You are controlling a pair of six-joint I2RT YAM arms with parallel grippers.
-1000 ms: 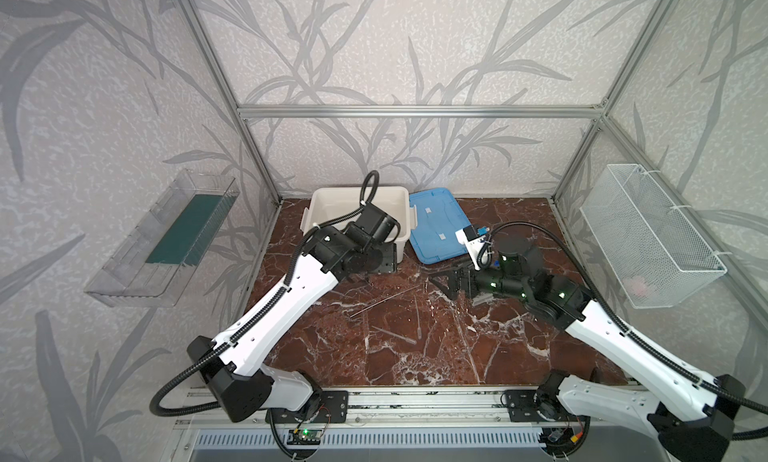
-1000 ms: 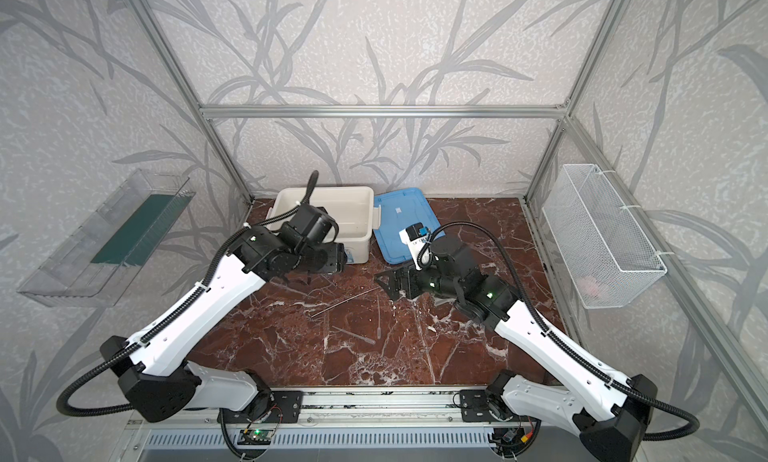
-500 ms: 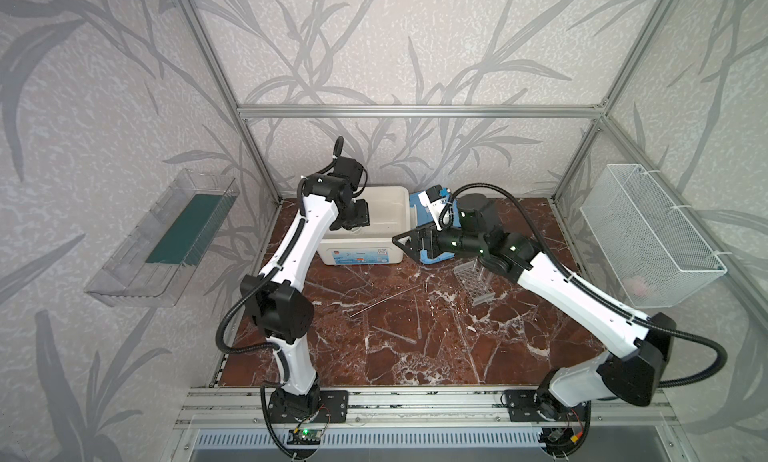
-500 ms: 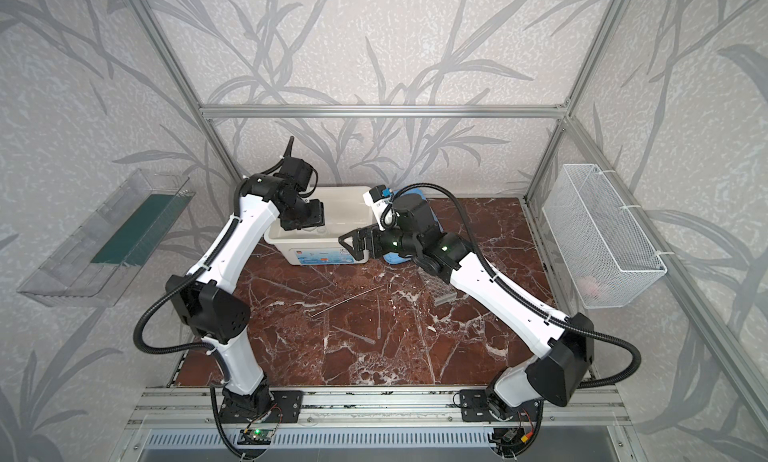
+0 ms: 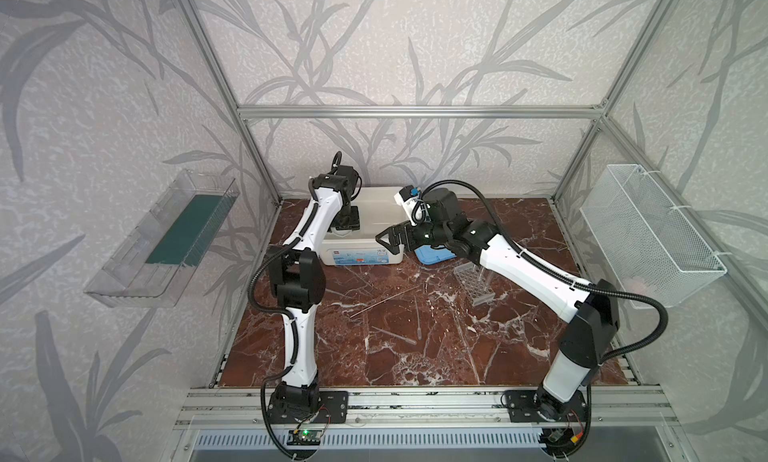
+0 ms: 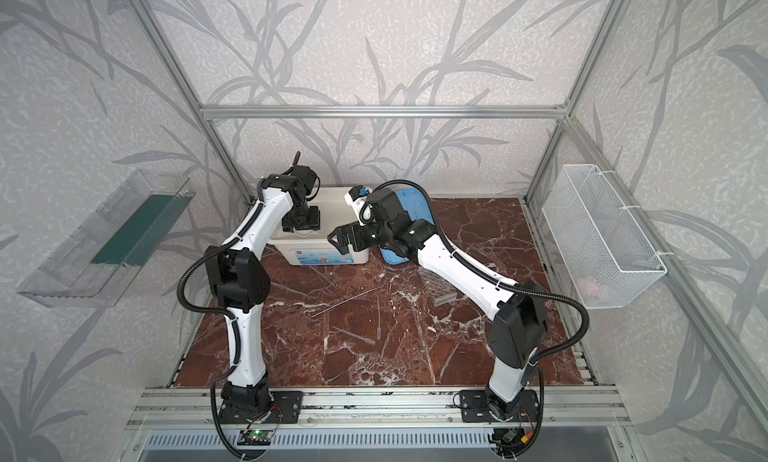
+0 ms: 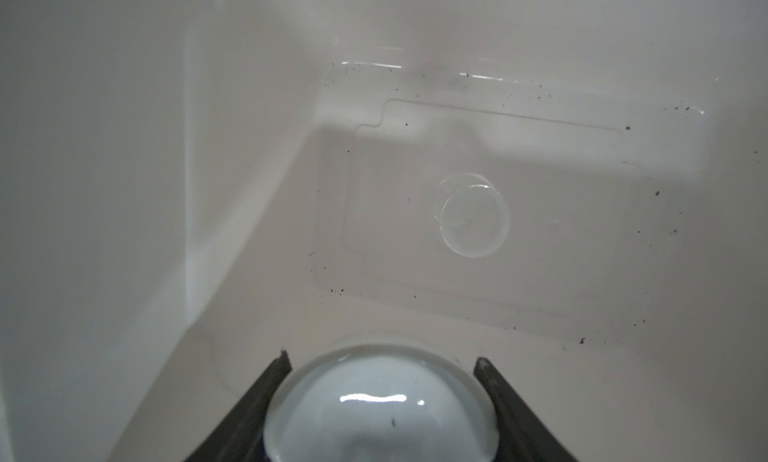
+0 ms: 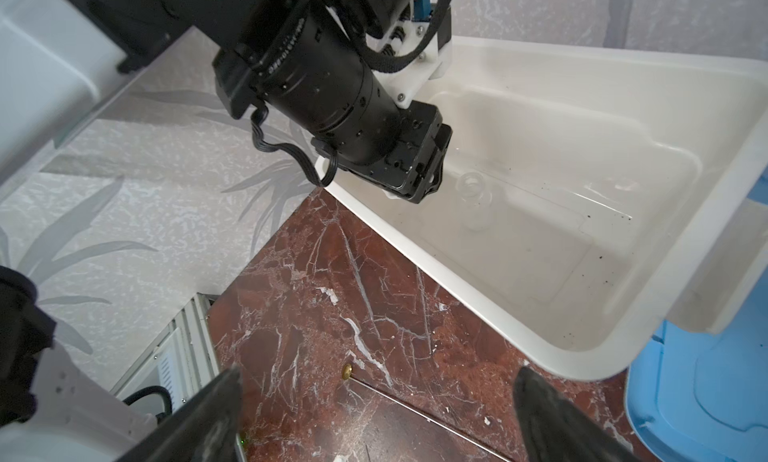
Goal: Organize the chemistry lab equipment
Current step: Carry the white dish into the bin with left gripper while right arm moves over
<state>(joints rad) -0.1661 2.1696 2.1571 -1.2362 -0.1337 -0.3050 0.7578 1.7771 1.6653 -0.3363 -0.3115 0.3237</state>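
Observation:
My left gripper (image 7: 380, 360) reaches down into the white tub (image 5: 365, 256) and is shut on the small round white dish (image 7: 380, 401), a finger against each side. The small clear glass jar (image 7: 473, 214) lies on the tub floor beyond it, also visible as the jar (image 8: 476, 202) in the right wrist view. My right gripper (image 5: 384, 241) hovers open and empty at the tub's front right corner. The clear grid-holed rack (image 5: 473, 281) stands on the marble under my right forearm. A thin rod (image 5: 386, 301) and two droppers (image 5: 417, 318) lie mid-table.
The blue lid (image 5: 432, 254) lies right of the tub, partly under my right arm. A wire basket (image 5: 648, 235) hangs on the right wall and a clear shelf (image 5: 162, 239) on the left wall. The rod's brass-coloured end (image 8: 347, 370) lies below my right gripper.
Over the last second both arms swung back to the tub. My left gripper went into it and my right gripper moved left to its front corner. The last half second shows both arms still moving.

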